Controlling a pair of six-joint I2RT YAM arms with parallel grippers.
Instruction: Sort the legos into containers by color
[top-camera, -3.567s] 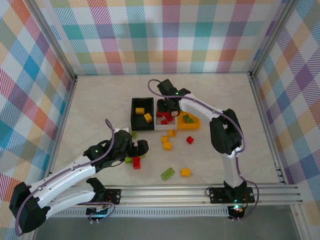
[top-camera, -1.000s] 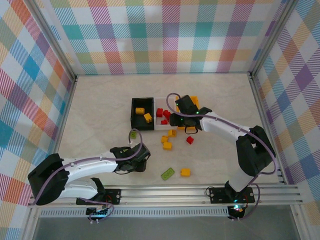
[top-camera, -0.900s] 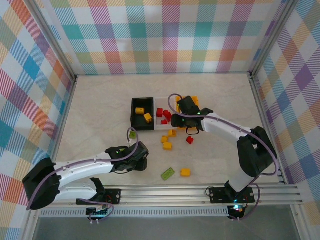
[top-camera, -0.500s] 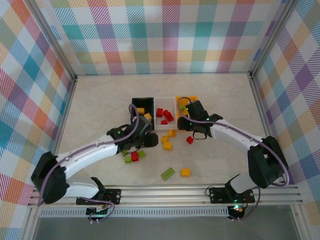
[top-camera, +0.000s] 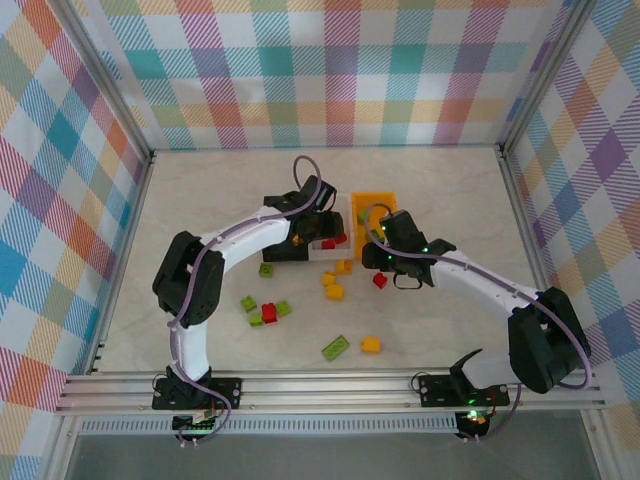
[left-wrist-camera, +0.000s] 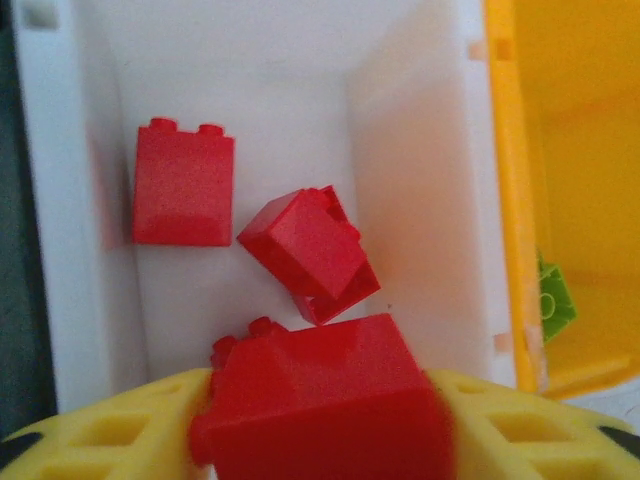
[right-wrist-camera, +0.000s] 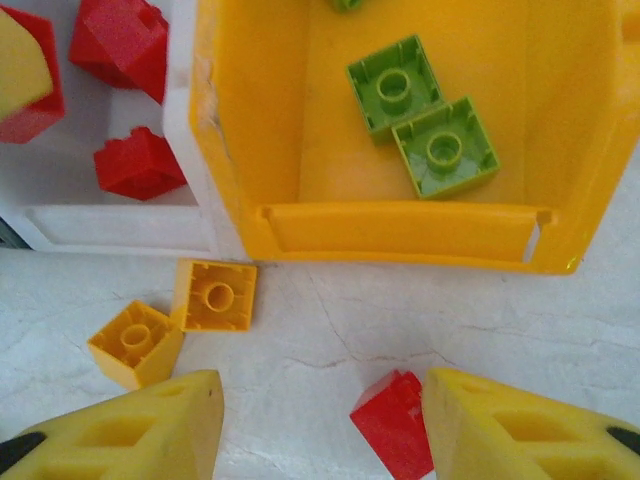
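Left tool (left-wrist-camera: 320, 430): over white bin (left-wrist-camera: 400, 150), red brick (left-wrist-camera: 320, 400) between its fingers; gripped or let go, cannot tell. Right tool (right-wrist-camera: 325, 420): fingers apart, empty, low over bench (top-camera: 200, 200), just beside orange bin (right-wrist-camera: 400, 230). Black bin (top-camera: 283, 256): contents mostly hidden by arm. White bin: at least three reds (left-wrist-camera: 185, 190) lying inside. Orange bin: at least two greens (right-wrist-camera: 395, 85). Loose bricks (top-camera: 335, 347): about eleven on bench, red, yellow and green mixed. Judged roughly half sorted; loose lot outstanding.

Your left gripper (top-camera: 322, 228) has swung from the near worktop (top-camera: 200, 200) to the white bin (left-wrist-camera: 400, 200), red brick (left-wrist-camera: 320, 400) between its jaws; your right gripper (right-wrist-camera: 325, 420) has backed off the orange bin (right-wrist-camera: 400, 235).
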